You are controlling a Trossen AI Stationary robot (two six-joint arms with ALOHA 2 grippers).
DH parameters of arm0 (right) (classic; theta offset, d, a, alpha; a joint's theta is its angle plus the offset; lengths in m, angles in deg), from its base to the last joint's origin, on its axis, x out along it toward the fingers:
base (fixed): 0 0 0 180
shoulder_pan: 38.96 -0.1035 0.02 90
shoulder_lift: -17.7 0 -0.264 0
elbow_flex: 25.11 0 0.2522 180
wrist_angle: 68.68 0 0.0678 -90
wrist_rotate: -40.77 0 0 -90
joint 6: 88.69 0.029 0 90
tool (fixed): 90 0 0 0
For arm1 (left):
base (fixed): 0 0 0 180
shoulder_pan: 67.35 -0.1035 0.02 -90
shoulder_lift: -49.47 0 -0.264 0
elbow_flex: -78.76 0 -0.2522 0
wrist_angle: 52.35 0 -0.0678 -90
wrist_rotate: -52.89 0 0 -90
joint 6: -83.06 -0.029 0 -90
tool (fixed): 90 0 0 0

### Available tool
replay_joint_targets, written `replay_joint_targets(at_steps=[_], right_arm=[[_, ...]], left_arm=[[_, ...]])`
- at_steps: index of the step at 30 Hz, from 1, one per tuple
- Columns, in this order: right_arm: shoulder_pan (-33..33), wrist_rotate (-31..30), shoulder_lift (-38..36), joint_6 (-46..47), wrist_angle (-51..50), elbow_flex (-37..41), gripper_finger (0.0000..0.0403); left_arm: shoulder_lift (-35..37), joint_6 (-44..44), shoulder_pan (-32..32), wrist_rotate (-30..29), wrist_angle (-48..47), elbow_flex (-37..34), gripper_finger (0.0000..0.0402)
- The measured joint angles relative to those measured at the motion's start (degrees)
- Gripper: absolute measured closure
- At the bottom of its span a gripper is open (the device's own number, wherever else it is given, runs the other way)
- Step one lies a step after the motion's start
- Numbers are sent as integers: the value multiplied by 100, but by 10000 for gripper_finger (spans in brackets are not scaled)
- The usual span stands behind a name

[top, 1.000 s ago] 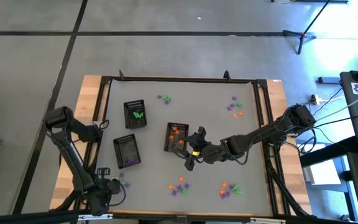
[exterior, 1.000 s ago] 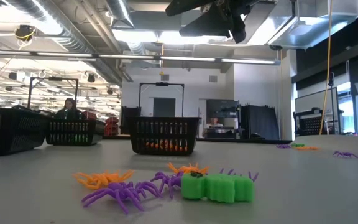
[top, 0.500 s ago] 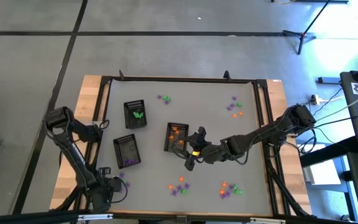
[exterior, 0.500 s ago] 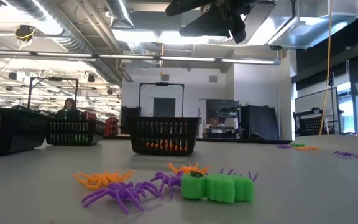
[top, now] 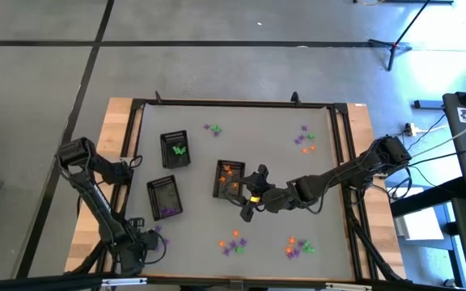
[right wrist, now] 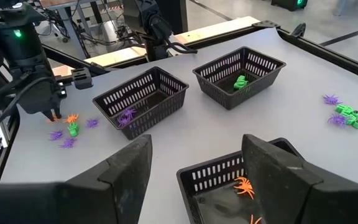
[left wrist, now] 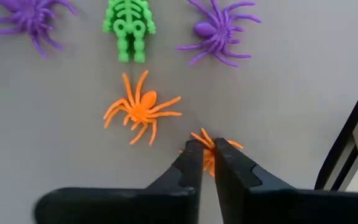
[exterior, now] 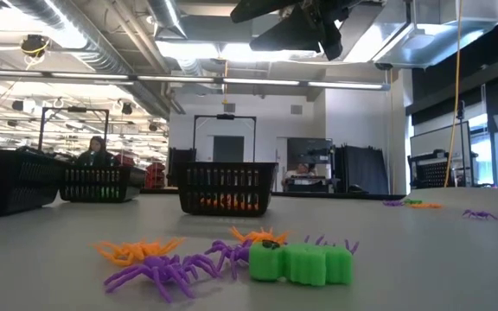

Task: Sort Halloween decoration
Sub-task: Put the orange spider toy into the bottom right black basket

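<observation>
Halloween decorations lie in small heaps on the grey table. At the near left corner my left gripper (top: 141, 239) points down, shut on an orange spider (left wrist: 211, 143). Beside it lie another orange spider (left wrist: 142, 112), a green skeleton (left wrist: 129, 25) and purple spiders (left wrist: 219, 31). My right gripper (right wrist: 201, 180) hangs open over the black tray with orange pieces (top: 231, 178), touching nothing. A tray with a green piece (top: 175, 149) and a tray with purple pieces (top: 166, 196) stand left of it. My left gripper pinches the orange spider between its two fingertips (left wrist: 191, 155), coming from above and pointing down. Only the spider's legs (left wrist: 202, 135) show past the fingers. The spider is down at the table top; whether it is lifted clear, I cannot tell.
More trinkets lie at the near middle (top: 233, 241), the near right (top: 299, 246), the far right (top: 306, 139) and the far middle (top: 213, 128). The table's raised black frame (left wrist: 353, 149) runs close beside my left gripper.
My left gripper has sunk a little toward the table at the near left corner. My right arm has kept still.
</observation>
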Motion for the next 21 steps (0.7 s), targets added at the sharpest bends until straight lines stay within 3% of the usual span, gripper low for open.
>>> replay_joint_targets(at_steps=[10, 21], right_arm=[[0, 0, 0, 0, 2, 0, 157], [0, 0, 2, 0, 3, 0, 157]], left_arm=[[445, 7, -63, 65, -114, -61, 401], [1415, 104, -141, -741, -584, -44, 400]])
